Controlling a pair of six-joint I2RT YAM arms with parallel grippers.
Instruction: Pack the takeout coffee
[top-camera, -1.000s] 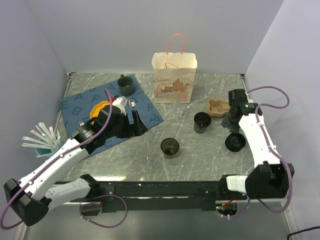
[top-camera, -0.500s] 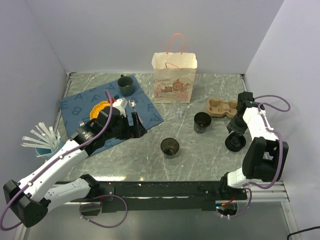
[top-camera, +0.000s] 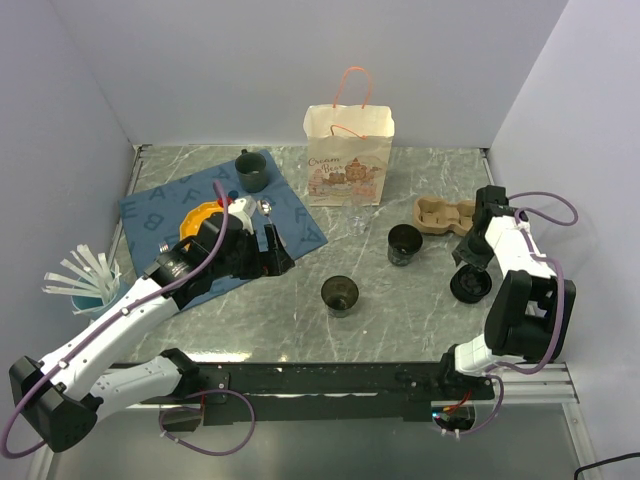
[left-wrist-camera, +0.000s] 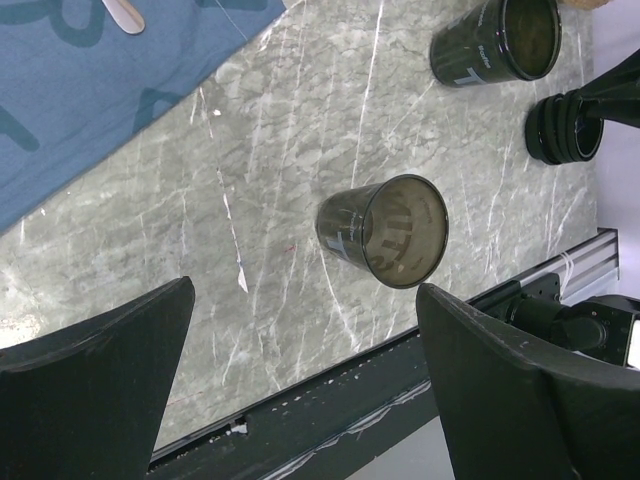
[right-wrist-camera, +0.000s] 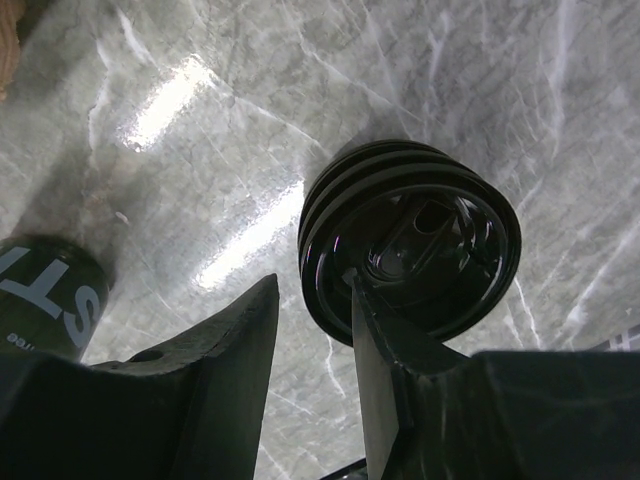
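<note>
Tallied: two dark cups, both lidless: near cup (top-camera: 340, 295), far cup (top-camera: 404, 244). One stack of black lids (top-camera: 470, 286); number in stack not resolved. One pulp tray (top-camera: 443, 214), two wells. One paper bag (top-camera: 348, 155). One green mug (top-camera: 251, 171). One blue mat (top-camera: 150, 213). One small clear glass (top-camera: 358, 224).

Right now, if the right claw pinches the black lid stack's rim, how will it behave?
The lid stack looks like about three thin, glossy plastic lids, so likely light and slippery. A rim pinch by the right claw may lift only the top lid. Being low and wide, it should slide, not tip, if pushed.
</note>
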